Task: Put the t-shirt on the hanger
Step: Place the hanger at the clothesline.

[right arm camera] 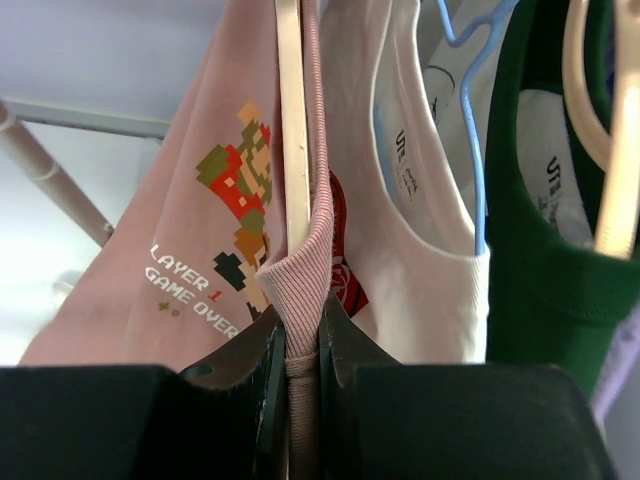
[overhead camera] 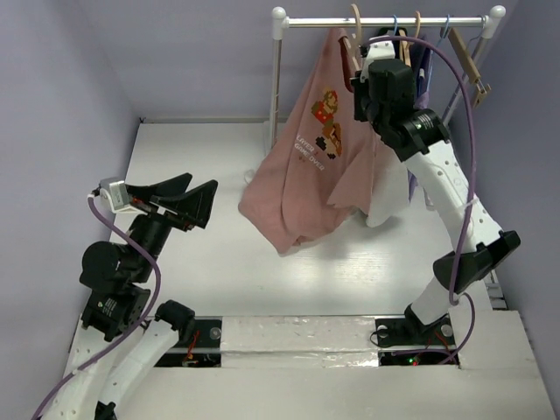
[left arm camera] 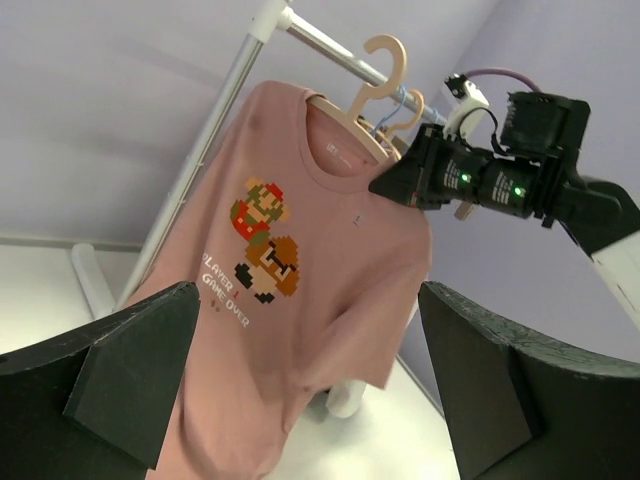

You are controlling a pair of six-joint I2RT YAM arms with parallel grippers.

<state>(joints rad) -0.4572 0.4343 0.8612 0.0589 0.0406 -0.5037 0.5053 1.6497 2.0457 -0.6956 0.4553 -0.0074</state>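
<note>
My right hand (right arm camera: 300, 345) is clamped on the ribbed collar of the pink t-shirt (overhead camera: 302, 184). The cream hanger (left arm camera: 372, 75) sits inside that neck, its hook up at the rail (overhead camera: 385, 21), upper right of the frame. My left hand (overhead camera: 203, 184) is spread wide and empty, high at the left over the desk (overhead camera: 210, 280).

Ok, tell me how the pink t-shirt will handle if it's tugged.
Probably floppy: the t-shirt hangs in loose folds with an uneven, drooping hem. Likely thin and compliant: its ribbed collar squashes flat in the right end effector's pinch. It may slide on the smooth hanger if pulled sideways.
</note>
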